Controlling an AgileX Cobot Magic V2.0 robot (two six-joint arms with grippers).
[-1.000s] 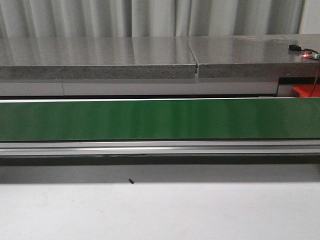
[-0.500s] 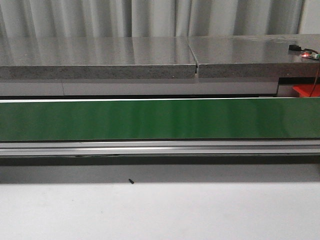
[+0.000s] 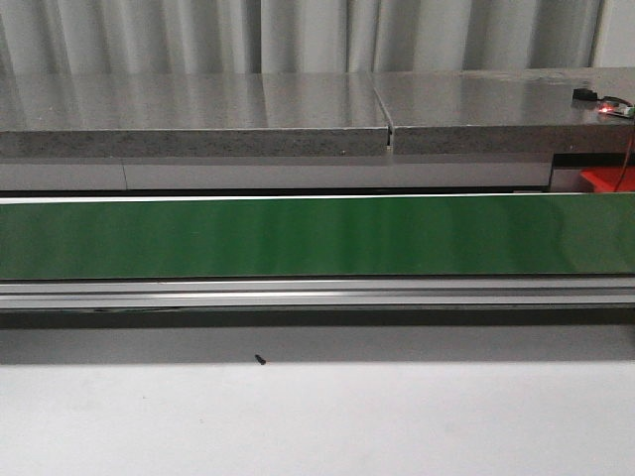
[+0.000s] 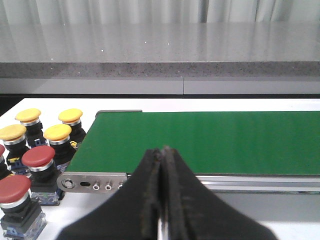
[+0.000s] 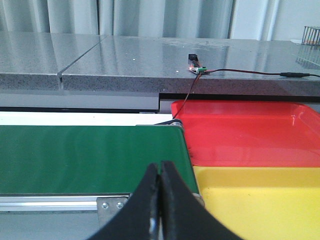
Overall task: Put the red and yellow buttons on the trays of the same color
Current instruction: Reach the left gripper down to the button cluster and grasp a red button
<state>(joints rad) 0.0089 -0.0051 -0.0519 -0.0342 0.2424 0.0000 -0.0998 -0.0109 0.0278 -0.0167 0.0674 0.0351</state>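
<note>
The front view matches the 2 earlier pictures: the green belt (image 3: 317, 236) runs bare across the whole width, the small dark speck (image 3: 260, 360) lies at the same spot on the white surface (image 3: 317, 426), and neither arm shows there.

In the left wrist view the left pincer (image 4: 161, 192) is clenched, its 2 dark fingers pressed together with nothing between them. The end of the green belt (image 4: 210, 140) lies just beyond its tips. Off to one side of the left pincer, past the belt's end, the buttons stand upright in a cluster on the white surface: 4 yellow buttons (image 4: 57, 133) farther off, 2 red buttons (image 4: 38, 156) nearer, and a sliver of another red one at the picture's edge.

In the right wrist view the right pincer (image 5: 160, 197) is also clenched and holds nothing. Beyond it and to the side, right against the belt's other end, sit the yellow tray (image 5: 260, 200) nearer the pincer and the red tray (image 5: 240, 135) behind it, the 2 touching. A small circuit board (image 5: 196, 67) with a wire lies on the grey counter (image 5: 125, 60) behind.
</note>
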